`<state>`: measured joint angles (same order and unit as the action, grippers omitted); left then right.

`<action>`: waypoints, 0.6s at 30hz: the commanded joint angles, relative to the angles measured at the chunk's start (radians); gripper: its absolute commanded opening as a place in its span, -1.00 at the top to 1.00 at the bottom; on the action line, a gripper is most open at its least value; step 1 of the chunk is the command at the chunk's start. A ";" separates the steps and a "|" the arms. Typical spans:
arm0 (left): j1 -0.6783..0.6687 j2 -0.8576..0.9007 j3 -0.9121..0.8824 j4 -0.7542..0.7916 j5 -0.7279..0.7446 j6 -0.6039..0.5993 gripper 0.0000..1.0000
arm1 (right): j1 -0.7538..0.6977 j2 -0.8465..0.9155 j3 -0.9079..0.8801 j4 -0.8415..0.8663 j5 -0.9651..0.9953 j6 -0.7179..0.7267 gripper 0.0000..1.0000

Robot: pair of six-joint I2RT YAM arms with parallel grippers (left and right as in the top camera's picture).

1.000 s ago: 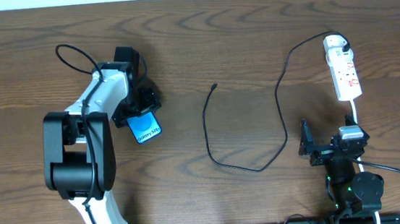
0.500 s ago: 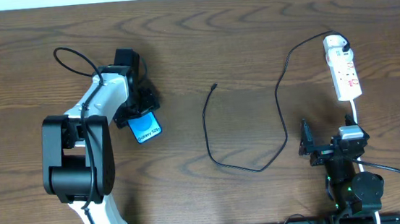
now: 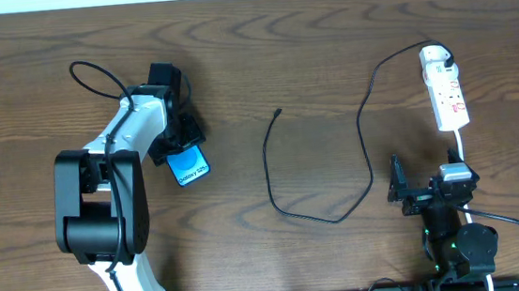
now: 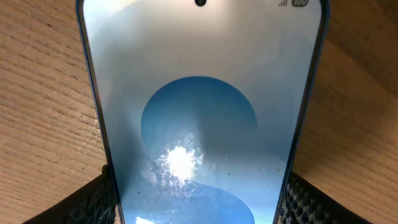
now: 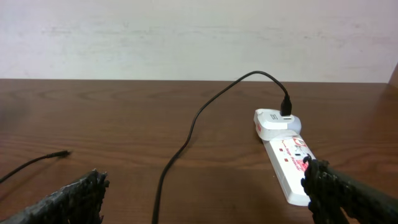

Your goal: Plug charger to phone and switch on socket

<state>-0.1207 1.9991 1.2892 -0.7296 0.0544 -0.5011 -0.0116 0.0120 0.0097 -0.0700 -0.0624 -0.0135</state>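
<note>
Squarely, the phone (image 4: 199, 93) sits clamped within the left gripper (image 4: 199, 196).

- One phone (image 3: 188, 166), at nine o'clock.
- One charger (image 3: 337, 221), from centre toward two o'clock, ending in one white adapter (image 3: 434, 55).
- One socket (image 3: 449, 99), at two o'clock.
- Two arms: left arm (image 3: 112, 182) at eight o'clock, right arm (image 3: 447, 219) at four o'clock.

Left arm (image 3: 115, 167): white shell links, fat black joint housings, thin black loop cable (image 3: 91, 70) running free off the forearm. Left tool (image 3: 182, 138) all black, fingers (image 4: 303, 202) with knurled pads. Right arm (image 3: 458, 241): compact, mostly black, pale grey block at the wrist, green LED (image 3: 428, 236) low down. Right tool (image 3: 396, 188) black, same textured fingers (image 5: 71, 199).
</note>
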 commanded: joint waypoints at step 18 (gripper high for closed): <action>-0.002 0.103 -0.031 -0.048 0.013 -0.009 -0.39 | 0.007 -0.005 -0.004 0.000 0.008 -0.010 -0.99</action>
<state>-0.1196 2.0083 1.3083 -0.7582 0.0582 -0.5007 -0.0116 0.0120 0.0097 -0.0700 -0.0624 -0.0135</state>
